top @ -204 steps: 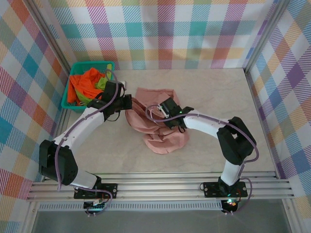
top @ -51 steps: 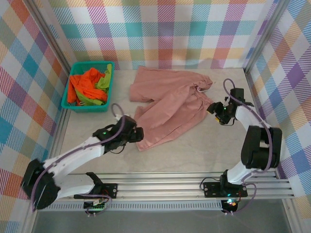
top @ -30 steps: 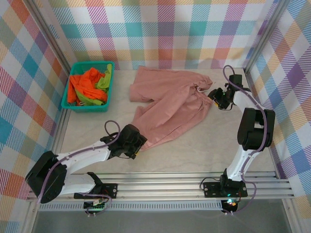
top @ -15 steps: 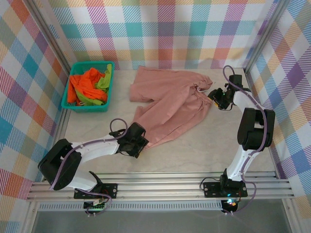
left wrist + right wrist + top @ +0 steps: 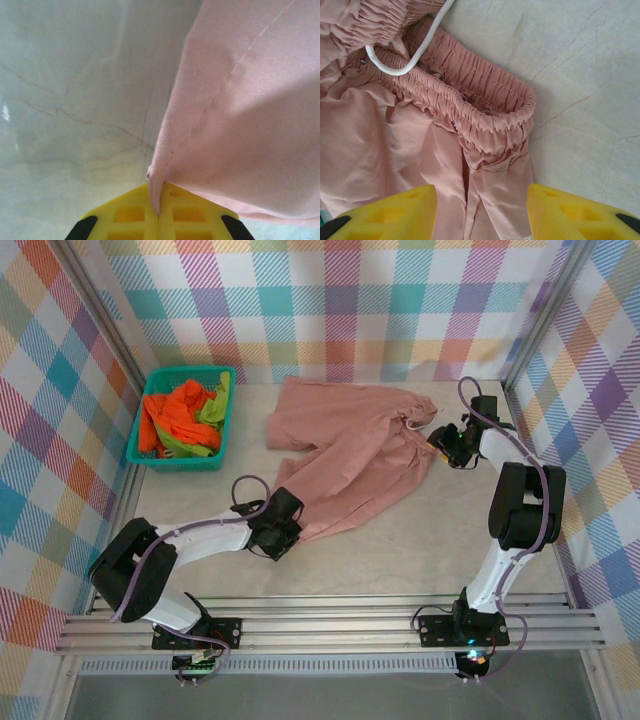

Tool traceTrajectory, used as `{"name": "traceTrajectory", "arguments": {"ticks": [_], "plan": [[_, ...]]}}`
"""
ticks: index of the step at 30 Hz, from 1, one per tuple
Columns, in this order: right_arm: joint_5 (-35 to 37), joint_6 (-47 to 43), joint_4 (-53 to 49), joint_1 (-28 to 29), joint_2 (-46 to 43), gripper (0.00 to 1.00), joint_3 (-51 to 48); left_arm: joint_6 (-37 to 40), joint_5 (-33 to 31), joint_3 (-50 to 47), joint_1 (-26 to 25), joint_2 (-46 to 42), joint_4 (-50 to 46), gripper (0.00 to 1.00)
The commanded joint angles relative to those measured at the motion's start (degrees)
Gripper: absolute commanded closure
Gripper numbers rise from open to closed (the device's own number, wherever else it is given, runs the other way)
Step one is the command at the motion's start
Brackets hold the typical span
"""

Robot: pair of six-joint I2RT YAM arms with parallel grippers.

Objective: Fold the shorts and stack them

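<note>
Top external view: the pink shorts (image 5: 350, 455) lie spread on the worktop (image 5: 450, 540), waist to the far right, legs to the near left; the orange shorts (image 5: 168, 418) and green shorts (image 5: 212, 405) lie bundled in the basket (image 5: 178, 463) at the far left; the left gripper (image 5: 283, 524) sits at the near-left leg hem; the right gripper (image 5: 447, 445) sits at the right end of the waistband.

Left wrist view: the left gripper (image 5: 159, 212) is clamped together on the hem corner of the pink shorts (image 5: 250, 125); the fabric runs up and right from the fingers (image 5: 130, 215); bare worktop (image 5: 75, 100) lies to the left.

Right wrist view: the right gripper (image 5: 480, 210) stands apart, one finger either side of the gathered waistband (image 5: 490, 120); nothing is pinched; the white drawstring (image 5: 405, 60) loops just beyond.

Step in hand, by judgement: first fold of the pink shorts, with the hem grasp made and the waist grasp not yet made; no stack exists.

Next move calls for:
- closing the right gripper on both waistband layers, clear of the drawstring;
- lifting both ends together, with the fabric kept taut;
- laying one half squarely over the other.
</note>
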Motion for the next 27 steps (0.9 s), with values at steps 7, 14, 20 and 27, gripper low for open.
{"name": "traceTrajectory", "arguments": {"ticks": [7, 14, 20, 27], "plan": [[-0.72, -2.16, -2.64, 1.69, -1.92, 0.50, 1.05, 15.79, -10.24, 4.95, 5.70, -14.72, -17.13, 1.00], [4.53, -11.92, -8.07, 6.66, 1.31, 0.47, 6.38, 18.94, -9.38, 3.11, 6.53, -12.77, -17.24, 1.00], [4.70, -27.99, -16.67, 7.30, 8.05, 0.44, 17.94, 21.35, -8.27, 2.09, 9.12, -13.33, -16.56, 1.00], [5.39, -36.90, -24.86, 8.09, 16.47, 0.45, 26.64, 21.35, -5.91, 1.42, 10.29, -11.66, -14.30, 1.00]]}}
